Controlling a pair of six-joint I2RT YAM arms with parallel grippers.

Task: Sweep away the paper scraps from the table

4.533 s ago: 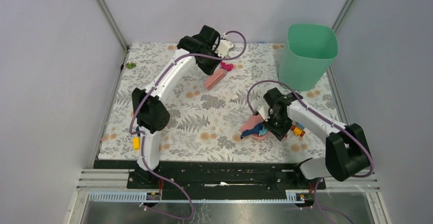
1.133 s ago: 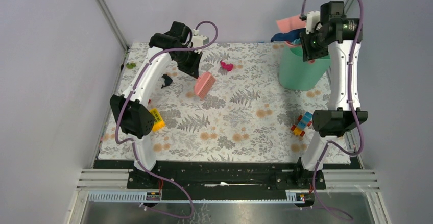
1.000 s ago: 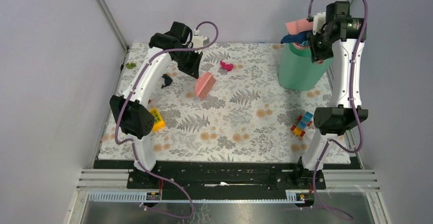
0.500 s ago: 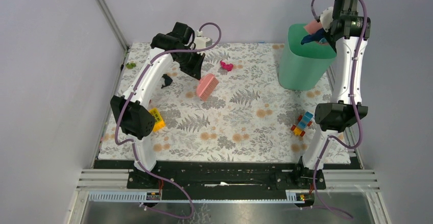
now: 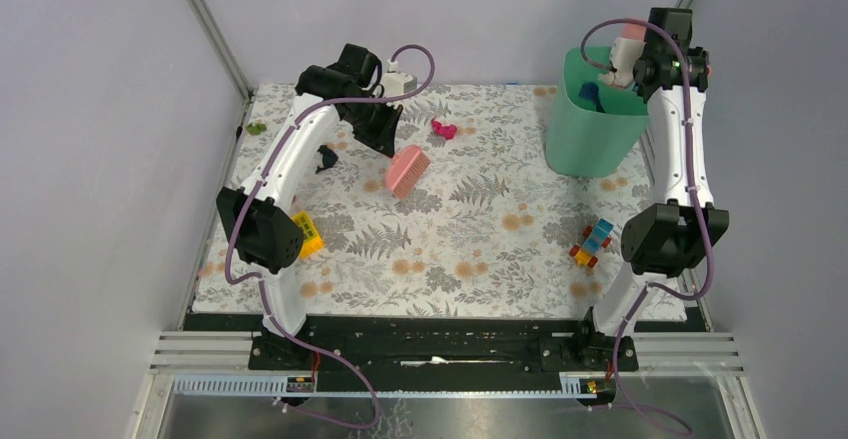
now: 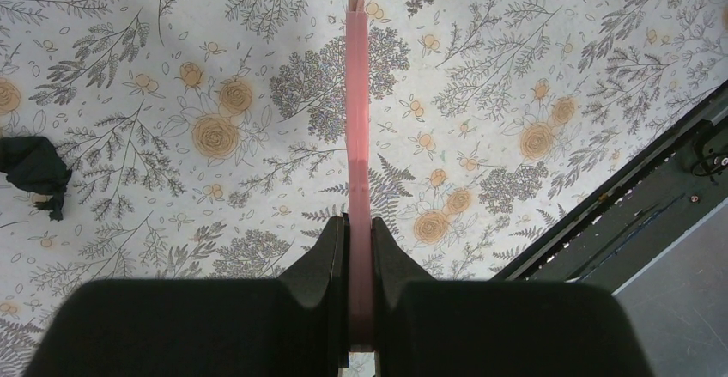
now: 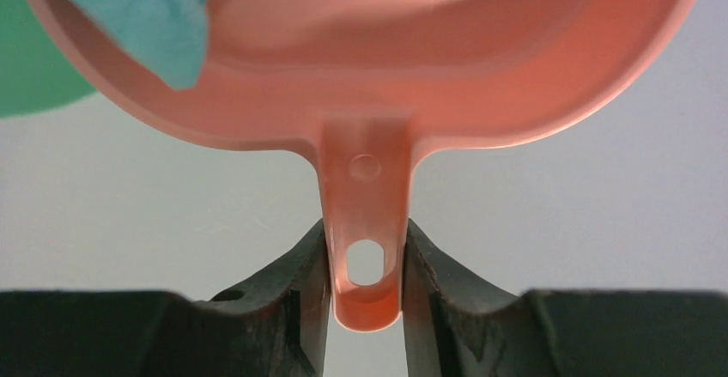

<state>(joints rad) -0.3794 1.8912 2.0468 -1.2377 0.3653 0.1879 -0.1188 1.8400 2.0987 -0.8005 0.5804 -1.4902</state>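
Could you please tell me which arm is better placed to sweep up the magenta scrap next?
Left. The left gripper is shut on the pink brush, near the magenta scrap on the table; the right gripper holds the dustpan up at the green bin.

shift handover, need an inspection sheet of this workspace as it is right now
surface: table with leaf-patterned cover, flat, no spill seen
job's things: magenta scrap and dark scrap on the table; cyan scrap in the dustpan, held above the green bin
clutter: yellow brick, toy-brick vehicle, small green item
grippers: left gripper shut on the pink brush; right gripper shut on the dustpan handle
cables: purple cables looped along both arms, no snag seen
surroundings: plain grey walls, black rail at near edge
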